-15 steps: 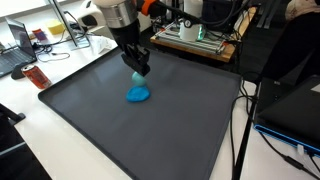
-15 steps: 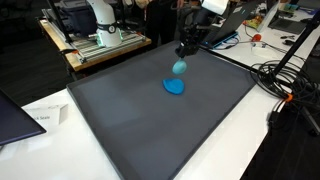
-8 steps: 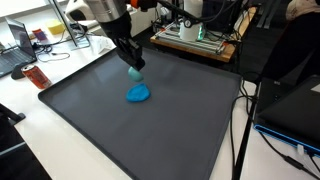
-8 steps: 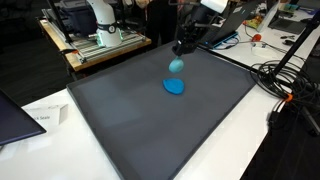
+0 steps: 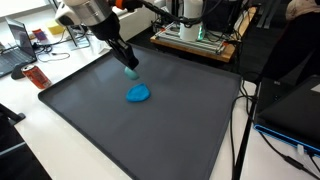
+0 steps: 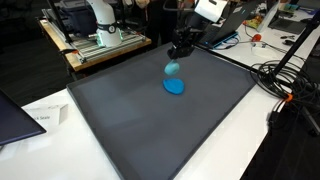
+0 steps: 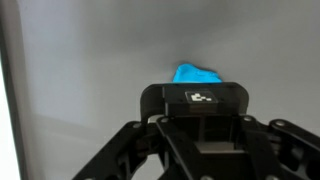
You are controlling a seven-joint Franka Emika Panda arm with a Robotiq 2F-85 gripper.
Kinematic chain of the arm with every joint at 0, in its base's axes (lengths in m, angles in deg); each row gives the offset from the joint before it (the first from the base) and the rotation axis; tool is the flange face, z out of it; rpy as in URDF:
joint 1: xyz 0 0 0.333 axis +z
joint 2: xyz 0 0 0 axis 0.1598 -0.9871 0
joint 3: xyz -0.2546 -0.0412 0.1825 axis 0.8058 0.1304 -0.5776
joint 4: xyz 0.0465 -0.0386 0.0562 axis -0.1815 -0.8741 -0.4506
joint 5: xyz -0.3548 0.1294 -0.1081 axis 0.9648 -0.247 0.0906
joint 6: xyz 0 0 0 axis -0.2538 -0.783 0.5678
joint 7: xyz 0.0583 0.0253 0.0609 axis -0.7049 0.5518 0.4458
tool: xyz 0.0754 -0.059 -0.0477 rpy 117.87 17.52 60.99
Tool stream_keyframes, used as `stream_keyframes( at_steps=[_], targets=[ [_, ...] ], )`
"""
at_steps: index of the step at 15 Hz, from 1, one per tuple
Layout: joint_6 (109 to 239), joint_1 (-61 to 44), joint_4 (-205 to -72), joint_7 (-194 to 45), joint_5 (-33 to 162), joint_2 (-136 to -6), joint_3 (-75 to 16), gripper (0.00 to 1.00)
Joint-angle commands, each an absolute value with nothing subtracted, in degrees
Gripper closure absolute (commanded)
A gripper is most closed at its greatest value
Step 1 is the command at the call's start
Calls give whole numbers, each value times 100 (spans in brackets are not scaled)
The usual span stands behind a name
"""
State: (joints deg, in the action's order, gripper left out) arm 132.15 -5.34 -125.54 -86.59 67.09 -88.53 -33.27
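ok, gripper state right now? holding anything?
Gripper: closed, holding a small light-blue object above the dark mat. A larger blue piece lies on the mat beside it, not gripped.

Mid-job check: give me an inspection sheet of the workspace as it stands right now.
Surface: dark mat lying flat on a white table.
Job's things: light blue piece held above the mat; blue piece lying on the mat, apart from it.
Clutter: nothing seen on the mat; paper beside it.
Grippers: gripper tilted, shut on the light blue piece.
Cables: bundle on the table past the mat's edge.
Surroundings: laptop; bench with equipment.
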Motion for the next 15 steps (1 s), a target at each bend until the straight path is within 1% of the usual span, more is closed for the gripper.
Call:
stream_keyframes(
  at_steps=[1,15],
  targets=[
    [12840,-678,-12145,-8382,6400,-9117,-3319,78],
    [12907,-841,-12005,-8144,6044,-9558,-3335,78]
  ],
)
